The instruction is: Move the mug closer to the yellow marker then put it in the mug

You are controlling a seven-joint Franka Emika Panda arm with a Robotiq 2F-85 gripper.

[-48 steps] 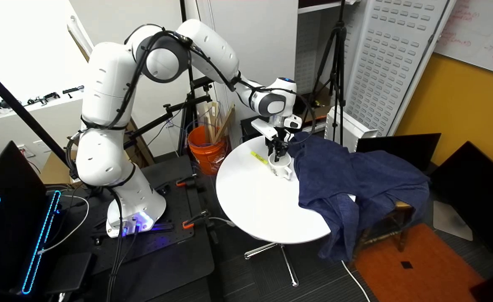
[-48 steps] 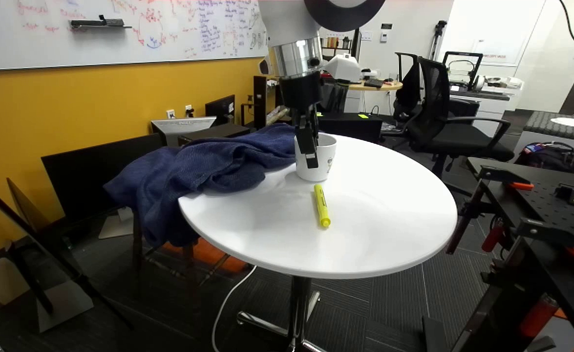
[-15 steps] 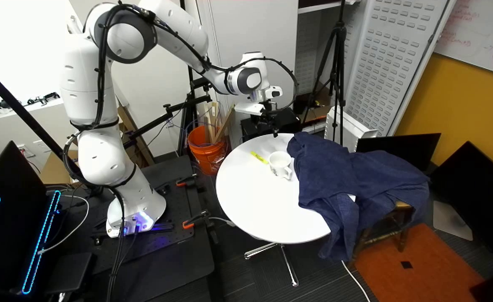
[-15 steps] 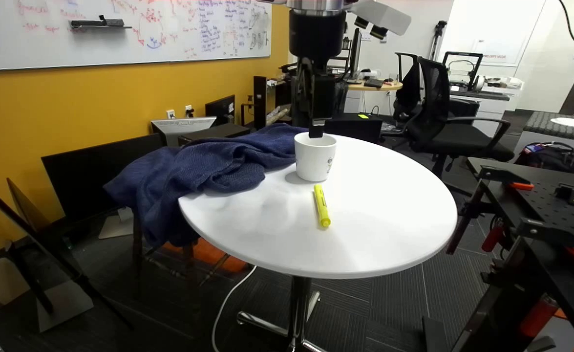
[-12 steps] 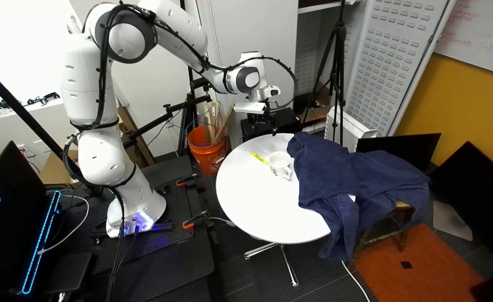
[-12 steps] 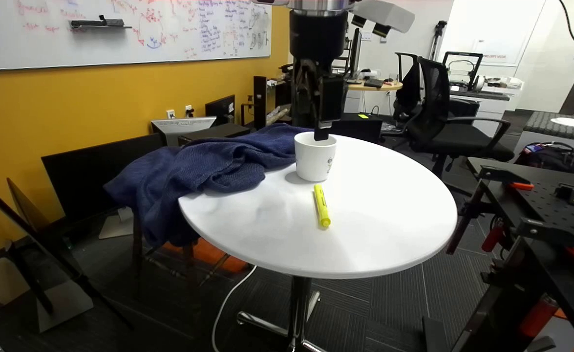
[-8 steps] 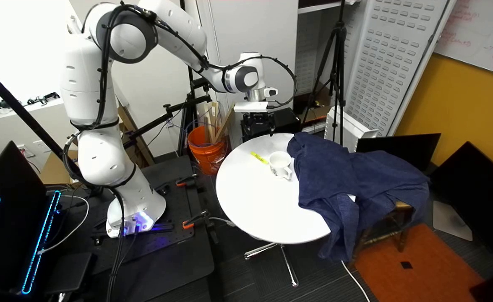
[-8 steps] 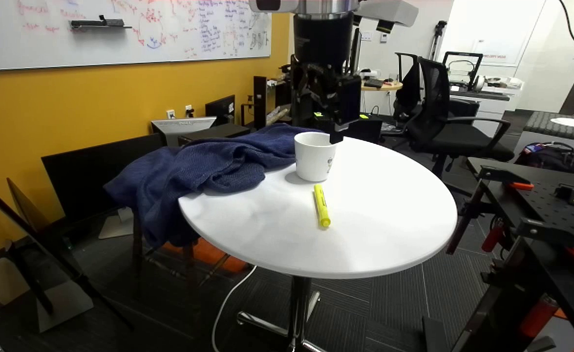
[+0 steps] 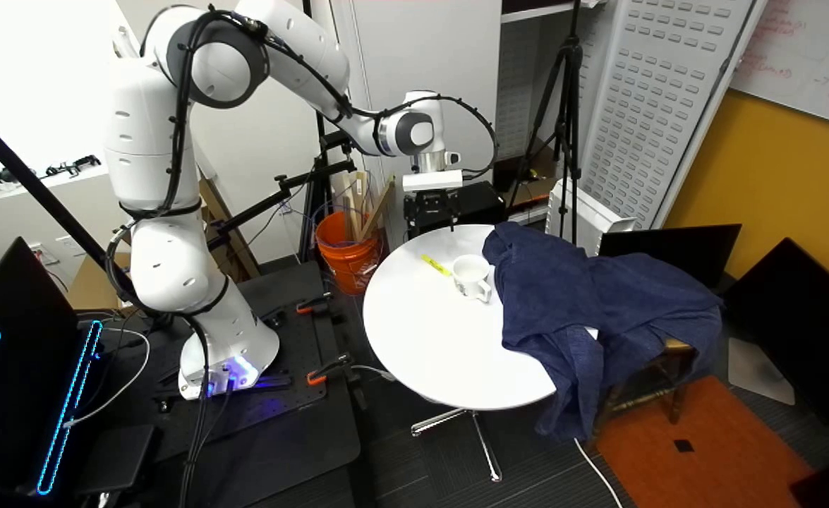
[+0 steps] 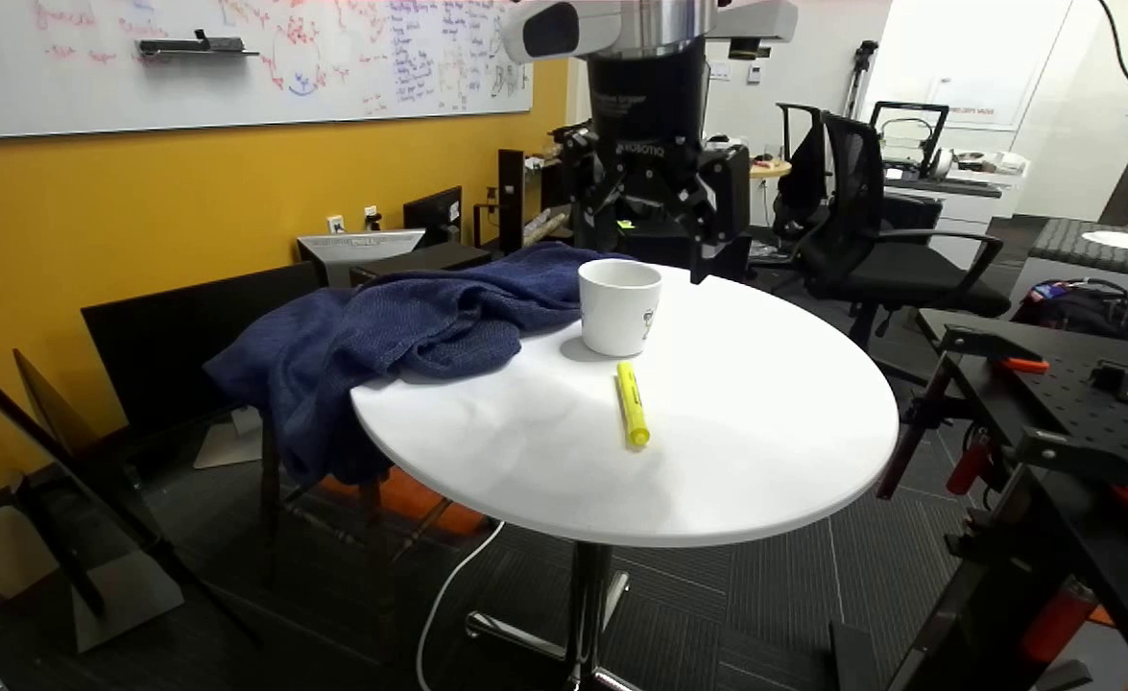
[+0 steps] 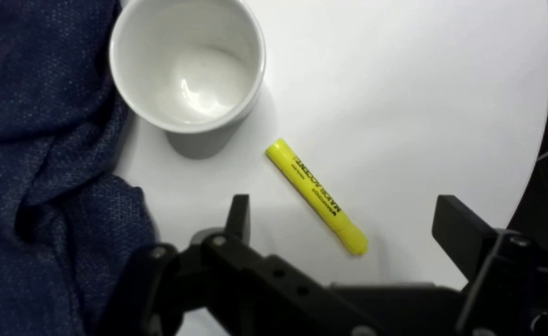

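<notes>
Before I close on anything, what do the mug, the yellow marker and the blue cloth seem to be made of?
The mug: probably glazed ceramic, glossy; bright highlights show inside.
The yellow marker: likely plastic, smooth; even colour and crisp black print, though how glossy is unclear.
The blue cloth: woven fabric, matte; speckled weave and soft folds show. Which fibre, I can't tell.

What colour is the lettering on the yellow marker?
The lettering on the yellow marker is black; it shows best in the wrist view.
</notes>
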